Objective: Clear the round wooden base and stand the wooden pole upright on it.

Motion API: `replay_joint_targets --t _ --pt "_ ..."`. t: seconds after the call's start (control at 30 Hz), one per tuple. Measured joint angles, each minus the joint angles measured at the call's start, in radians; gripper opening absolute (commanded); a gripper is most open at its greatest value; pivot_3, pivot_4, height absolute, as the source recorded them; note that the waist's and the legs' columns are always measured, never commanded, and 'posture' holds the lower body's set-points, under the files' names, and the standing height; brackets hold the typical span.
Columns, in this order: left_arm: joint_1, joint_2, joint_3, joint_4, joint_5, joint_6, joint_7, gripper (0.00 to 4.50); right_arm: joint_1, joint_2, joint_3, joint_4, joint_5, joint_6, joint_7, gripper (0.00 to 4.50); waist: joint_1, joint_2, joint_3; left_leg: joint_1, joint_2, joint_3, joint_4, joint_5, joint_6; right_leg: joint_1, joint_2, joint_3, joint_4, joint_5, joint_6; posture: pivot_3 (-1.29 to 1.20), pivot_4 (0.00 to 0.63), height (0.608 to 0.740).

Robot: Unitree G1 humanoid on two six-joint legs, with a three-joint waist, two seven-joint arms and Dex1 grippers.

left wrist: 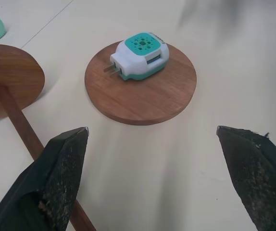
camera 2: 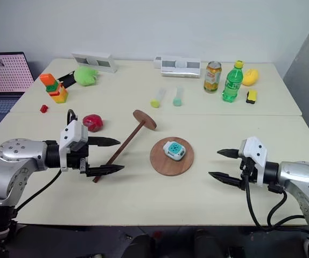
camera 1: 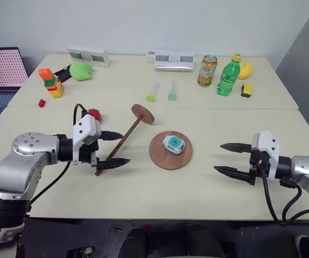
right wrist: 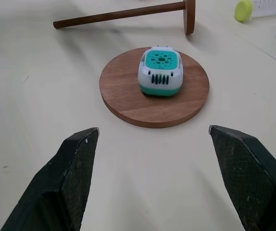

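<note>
Both arms reach in over the table (camera 1: 144,188), forearms roughly level, wrists angled slightly down and inward toward the round wooden base (camera 1: 170,151). Left end effector (camera 1: 118,148) left of the base, fingers spread wide, empty. Right end effector (camera 1: 225,158) right of the base, fingers apart, empty, holding nothing.
</note>
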Motion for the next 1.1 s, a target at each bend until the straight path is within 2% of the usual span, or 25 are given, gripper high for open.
replay_joint_targets --t 0.53,0.87,1.1 --pt "-0.028 -0.028 -0.008 -0.027 -0.033 0.023 0.004 4.5 -0.01 0.032 0.007 -0.003 -0.003 0.0 -0.014 3.84 0.0 0.0 0.0 0.0 0.0 0.0 0.0 0.0 0.0 0.0 0.0 0.0 0.0 0.0 0.0 0.0 0.15 0.74" --pt "-0.071 -0.037 -0.027 -0.029 -0.05 0.032 -0.001 4.5 -0.085 0.104 0.073 0.017 -0.05 0.006 -0.119 3.84 -0.002 0.0 0.0 0.0 0.0 0.0 0.0 0.0 0.0 0.0 0.0 0.0 0.0 0.0 0.0 0.0 0.15 0.74" --pt "-0.107 -0.033 -0.028 -0.015 -0.052 0.032 -0.025 4.5 -0.093 0.121 0.082 0.018 -0.054 0.006 -0.137 3.84 -0.001 0.0 0.0 0.0 0.0 0.0 0.0 0.0 0.0 0.0 0.0 0.0 0.0 0.0 0.0 0.0 0.15 0.74"
